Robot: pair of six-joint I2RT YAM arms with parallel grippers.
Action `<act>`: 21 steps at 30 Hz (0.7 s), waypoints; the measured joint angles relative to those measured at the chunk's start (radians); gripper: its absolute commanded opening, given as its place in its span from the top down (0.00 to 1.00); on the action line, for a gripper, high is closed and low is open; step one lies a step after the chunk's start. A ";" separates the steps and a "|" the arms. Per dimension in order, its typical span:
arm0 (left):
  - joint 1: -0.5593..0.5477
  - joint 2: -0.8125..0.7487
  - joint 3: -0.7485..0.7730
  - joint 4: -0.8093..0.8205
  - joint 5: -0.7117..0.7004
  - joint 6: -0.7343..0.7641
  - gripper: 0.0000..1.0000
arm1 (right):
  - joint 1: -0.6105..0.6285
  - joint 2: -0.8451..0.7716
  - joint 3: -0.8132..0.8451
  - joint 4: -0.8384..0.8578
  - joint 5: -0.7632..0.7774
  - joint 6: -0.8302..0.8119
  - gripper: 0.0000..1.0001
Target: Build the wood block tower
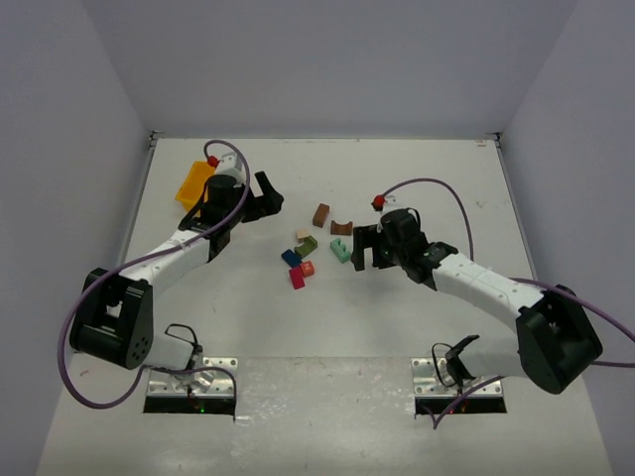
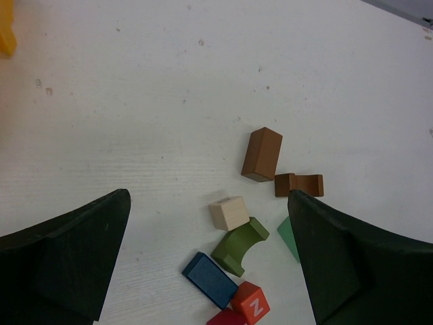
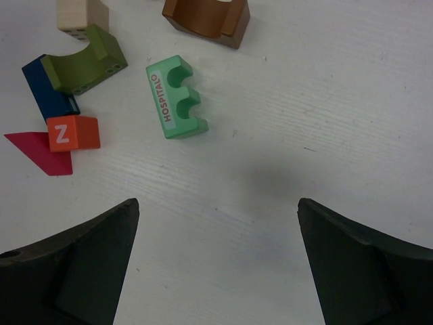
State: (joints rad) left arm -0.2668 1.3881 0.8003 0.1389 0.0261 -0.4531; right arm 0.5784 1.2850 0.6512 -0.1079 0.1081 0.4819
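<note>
Several small wooden blocks lie loose and flat on the white table, none stacked. Among them are a brown bar (image 1: 320,214), a brown arch (image 1: 341,227), a tan cube (image 1: 304,234), an olive arch (image 1: 307,245), a blue bar (image 1: 291,257), an orange cube (image 1: 307,268), a red wedge (image 1: 297,279) and a teal piece (image 1: 340,250). My left gripper (image 1: 268,195) hangs open up and left of the cluster, and its wrist view shows the tan cube (image 2: 229,213) and olive arch (image 2: 239,245) between the wide fingers. Just right of the teal piece (image 3: 176,98), my right gripper (image 1: 362,248) is open over bare table.
A yellow-orange plastic tray (image 1: 194,182) sits at the far left, behind the left arm, and its corner shows as the tray (image 2: 5,30) in the left wrist view. Grey walls close in the table on three sides. Purple cables loop over both arms.
</note>
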 measured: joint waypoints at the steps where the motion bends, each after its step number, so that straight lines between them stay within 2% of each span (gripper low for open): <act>1: 0.000 0.002 0.001 0.000 0.000 0.000 0.00 | 0.004 0.011 0.014 -0.001 0.003 -0.003 0.01; 8: 0.000 0.016 0.014 -0.001 0.000 0.001 0.00 | 0.021 0.111 0.118 -0.007 0.047 -0.013 0.01; 12: 0.000 0.029 0.019 -0.004 -0.003 0.001 0.00 | 0.033 0.205 0.230 -0.029 0.111 -0.003 0.01; 21: 0.000 0.043 0.035 -0.022 -0.041 0.004 0.00 | 0.148 0.441 0.466 -0.028 0.104 -0.124 0.02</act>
State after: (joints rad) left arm -0.2668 1.4313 0.8355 0.1165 -0.0145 -0.4492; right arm 0.7261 1.7264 1.1168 -0.1363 0.2120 0.3581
